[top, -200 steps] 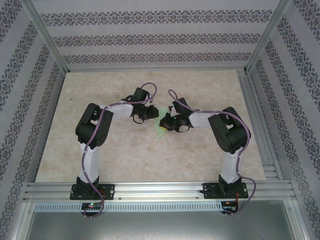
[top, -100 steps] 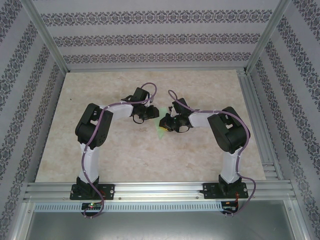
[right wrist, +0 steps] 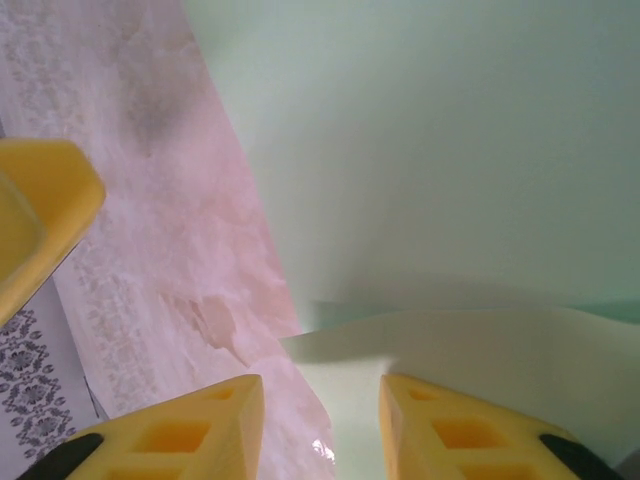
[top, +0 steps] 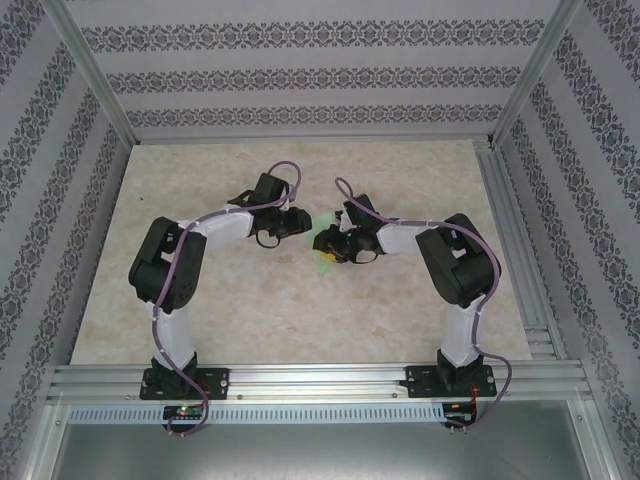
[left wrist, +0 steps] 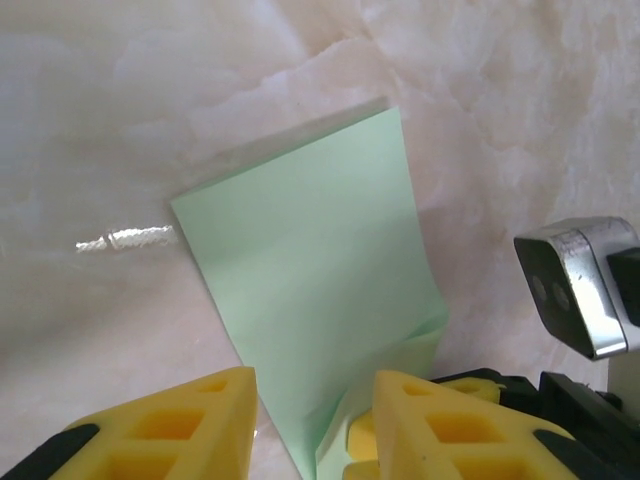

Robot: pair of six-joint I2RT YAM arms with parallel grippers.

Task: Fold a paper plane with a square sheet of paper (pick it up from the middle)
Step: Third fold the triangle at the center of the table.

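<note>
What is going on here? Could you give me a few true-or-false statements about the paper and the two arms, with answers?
1. The sheet of paper is pale green. True.
2. It lies flat and unfolded. False: part of it is folded over.
3. The left gripper and the right gripper meet at the paper. True.
4. The left gripper is clamped shut. False: its fingers stand apart.
5. The table is dark wood. False: it is pale and marbled.

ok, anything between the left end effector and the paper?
Nothing visible. The square sheet of paper, partly folded, reaches into the gap between the open fingers of the left end effector. The right end effector is close at the sheet's other side, not in between.
</note>
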